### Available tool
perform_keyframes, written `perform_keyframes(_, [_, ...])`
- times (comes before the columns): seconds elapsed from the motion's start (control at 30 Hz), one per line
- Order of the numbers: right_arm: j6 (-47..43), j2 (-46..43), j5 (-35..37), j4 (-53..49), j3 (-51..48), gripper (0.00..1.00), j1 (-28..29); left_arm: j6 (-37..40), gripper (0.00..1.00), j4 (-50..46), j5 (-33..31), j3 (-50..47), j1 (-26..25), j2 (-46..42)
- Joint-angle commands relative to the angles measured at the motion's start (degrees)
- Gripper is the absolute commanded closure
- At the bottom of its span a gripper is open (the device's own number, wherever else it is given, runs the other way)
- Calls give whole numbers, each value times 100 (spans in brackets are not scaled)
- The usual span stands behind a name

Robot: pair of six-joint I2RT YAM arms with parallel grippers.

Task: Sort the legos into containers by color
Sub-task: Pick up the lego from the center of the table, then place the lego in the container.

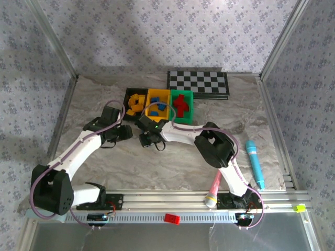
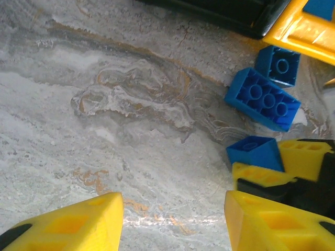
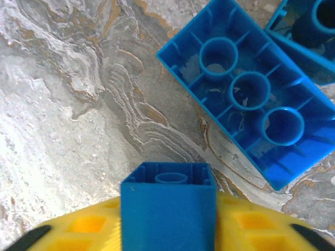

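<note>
My right gripper (image 3: 168, 222) is shut on a small blue brick (image 3: 168, 206), held just above the marble table. A long blue brick (image 3: 248, 91) lies upside down beyond it, with another blue brick (image 3: 309, 31) touching its far side. My left gripper (image 2: 172, 209) is open over bare table, with nothing between its fingers. To its right it sees the long blue brick (image 2: 263, 99), the small one (image 2: 278, 64), and the held brick (image 2: 255, 152). At the back stand the black bin (image 1: 129, 94) with yellow bricks, the yellow bin (image 1: 157, 94) with blue bricks and the green bin (image 1: 190, 107) with red bricks.
A checkerboard (image 1: 198, 83) lies behind the bins. A teal marker (image 1: 255, 163) and a pink marker (image 1: 213, 191) lie at the right front. One red brick (image 1: 171, 218) sits on the front rail. The two grippers (image 1: 125, 133) (image 1: 148, 138) hang close together before the bins.
</note>
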Motion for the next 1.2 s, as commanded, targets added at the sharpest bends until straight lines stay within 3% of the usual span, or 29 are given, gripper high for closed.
perform_keyframes(0.0, [32,18,-76,-200,-52,70,103,-38,47,131,38,-106,64,-97])
perform_keyframes(0.57, [52,-1264,720,-63,-542,75,196,32,47,186,234,-38,75,193])
perform_keyframes(0.73, [-206,-1306,834,-102,-183,75,-106,24,47,174,234,-138,75,73])
perform_keyframes(0.9, [-491,-788,618,-268,787,74,-669,-93,46,223,483,-335,68,-130])
perform_keyframes(1.07, [-505,23,575,-570,1984,67,-1185,-192,46,215,620,-615,49,-426])
perform_keyframes(1.17, [-516,357,675,-833,2576,50,-1320,-223,46,106,635,-705,49,-575])
